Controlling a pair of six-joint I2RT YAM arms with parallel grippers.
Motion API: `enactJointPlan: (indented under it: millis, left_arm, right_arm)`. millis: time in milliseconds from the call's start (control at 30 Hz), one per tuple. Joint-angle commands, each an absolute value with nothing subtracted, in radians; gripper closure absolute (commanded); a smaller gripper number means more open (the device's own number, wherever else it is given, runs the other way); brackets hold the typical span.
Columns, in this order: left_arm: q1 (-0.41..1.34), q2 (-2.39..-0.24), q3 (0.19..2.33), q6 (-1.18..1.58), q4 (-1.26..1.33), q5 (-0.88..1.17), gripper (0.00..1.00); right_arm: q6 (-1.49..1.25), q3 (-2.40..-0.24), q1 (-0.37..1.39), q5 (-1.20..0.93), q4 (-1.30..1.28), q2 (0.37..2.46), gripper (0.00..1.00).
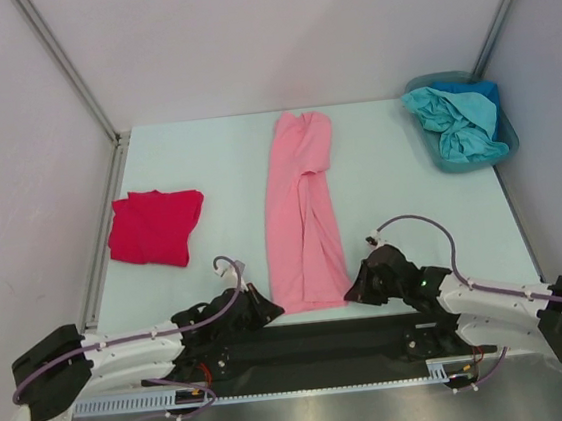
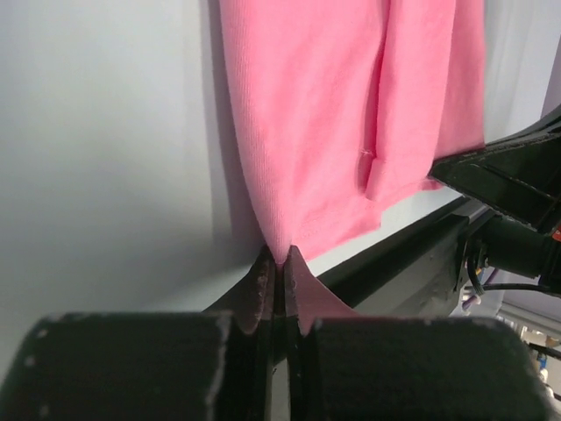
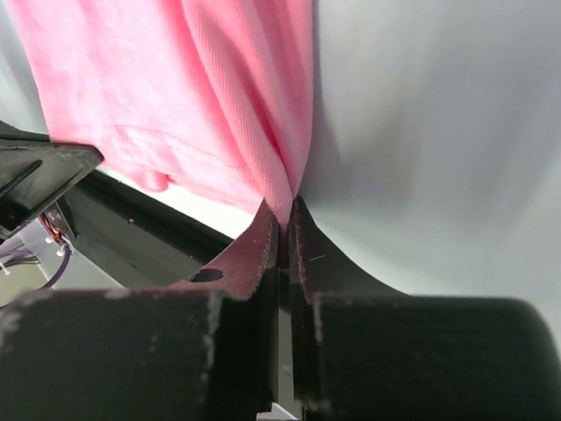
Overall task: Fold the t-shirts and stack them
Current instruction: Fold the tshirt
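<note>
A light pink t-shirt [image 1: 302, 213] lies folded into a long narrow strip down the middle of the table. My left gripper [image 1: 267, 310] is shut on its near left corner [image 2: 282, 241]. My right gripper [image 1: 354, 293] is shut on its near right corner [image 3: 285, 197]. Both hold the hem at the table's near edge. A bright red t-shirt [image 1: 155, 227] lies folded on the left. Teal and blue t-shirts [image 1: 456, 122] lie crumpled in a basket at the back right.
The teal basket [image 1: 508, 138] stands at the back right corner against the right wall. Metal frame posts rise at the back corners. A black strip runs along the near table edge [image 1: 324, 337] between the arm bases.
</note>
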State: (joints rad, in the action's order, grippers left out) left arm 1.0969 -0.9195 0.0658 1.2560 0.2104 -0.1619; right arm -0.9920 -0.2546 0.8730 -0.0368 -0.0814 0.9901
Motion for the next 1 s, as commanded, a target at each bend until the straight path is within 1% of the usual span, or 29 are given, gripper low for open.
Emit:
enactJointPlan:
  millis: [0,133,167,267,567,733,833,967]
  left_arm:
    - [1.103,-0.875,0.072,1.23,0.089,-0.218,0.97]
    - [1.104,-0.776,0.12,1.203,-0.027,-0.259,0.99]
    - [1.104,-0.743,0.132,1.187,-0.069,-0.27,0.99]
    - [1.103,-0.721,0.185,1.158,-0.113,-0.296,0.99]
    - [1.103,-0.854,0.305,1.1,-0.064,-0.31,0.99]
    - [1.097,-0.911,0.373,1.06,-0.071,-0.328,0.99]
    - [1.06,-0.911,0.406,1.025,-0.081,-0.322,0.99]
    - [0.955,-0.881,0.449,0.948,-0.104,-0.307,0.98]
  right_arm:
    - [-0.982,-0.248,0.871,0.0,-0.158,0.937,1.0]
    - [-0.979,-0.262,0.873,0.0,-0.181,0.897,1.0]
    - [-0.976,-0.268,0.873,0.027,-0.184,0.893,1.0]
    - [-0.966,-0.298,0.873,0.029,-0.187,0.899,1.0]
    - [-0.953,-0.373,0.873,0.011,-0.134,0.982,1.0]
    - [-0.908,-0.46,0.821,0.012,-0.14,1.017,1.0]
    - [-0.87,-0.514,0.772,-0.037,-0.143,1.049,1.0]
    - [-0.836,-0.569,0.718,-0.069,-0.144,1.077,1.0]
